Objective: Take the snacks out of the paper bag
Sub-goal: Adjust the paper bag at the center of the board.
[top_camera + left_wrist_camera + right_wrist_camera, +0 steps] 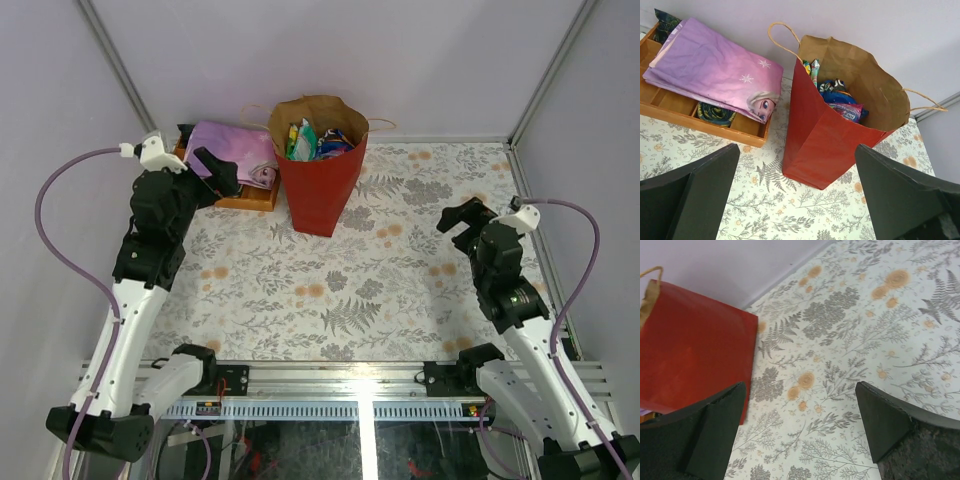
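The red paper bag (pixel 320 190) stands upright at the back middle of the table, mouth open. Several snacks (pixel 318 140) lie inside it: blue, green and pink packets. In the left wrist view the bag (pixel 830 135) is just ahead, the snacks (pixel 839 97) showing in its brown inside. My left gripper (pixel 222 172) is open and empty, raised to the left of the bag; it shows wide open in its own view (pixel 796 150). My right gripper (pixel 455 222) is open and empty, to the right of the bag and apart from it. In the right wrist view (pixel 800 385) the bag's side (pixel 690 350) is at the left.
An orange wooden tray (pixel 250 200) sits left of the bag, against the back wall, with a pink-purple folded cloth (pixel 235 150) on it. Both also show in the left wrist view: tray (pixel 715 131), cloth (pixel 715 70). The bag's cord handles (pixel 782 40) stick out. Walls enclose the table.
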